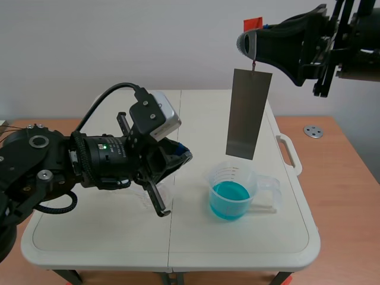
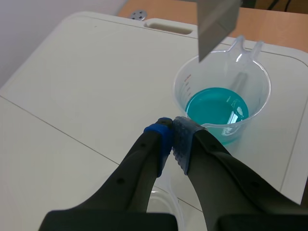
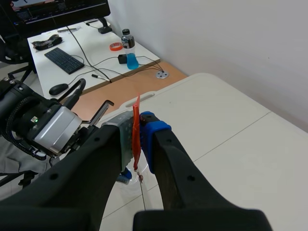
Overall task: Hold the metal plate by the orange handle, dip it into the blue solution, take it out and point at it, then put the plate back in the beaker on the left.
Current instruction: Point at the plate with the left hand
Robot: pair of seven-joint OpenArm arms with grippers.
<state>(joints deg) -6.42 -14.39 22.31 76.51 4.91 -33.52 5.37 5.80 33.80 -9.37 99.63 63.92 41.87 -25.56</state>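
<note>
High over the white folding table (image 1: pixel 107 237), scene view: right gripper (image 1: pixel 248 46) pinches the thin orange handle (image 1: pixel 253 24). The flat grey metal plate (image 1: pixel 249 113) hangs clear above the clear plastic beaker of blue solution (image 1: pixel 230 199).

Left wrist view: left gripper (image 2: pixel 172 137) has fingers pressed together, empty, aimed twd the beaker of blue solution; prob. the pointing step.

Right wrist view: handle nipped btwn pads.

Next: carry plate to the empty clear beaker (image 1: pixel 144 199) under left arm, which must back off first.

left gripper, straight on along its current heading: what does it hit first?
Most likely the near wall of the beaker holding the blue solution, just ahead of the shut left gripper. The metal plate hangs higher; depth is unclear.
</note>
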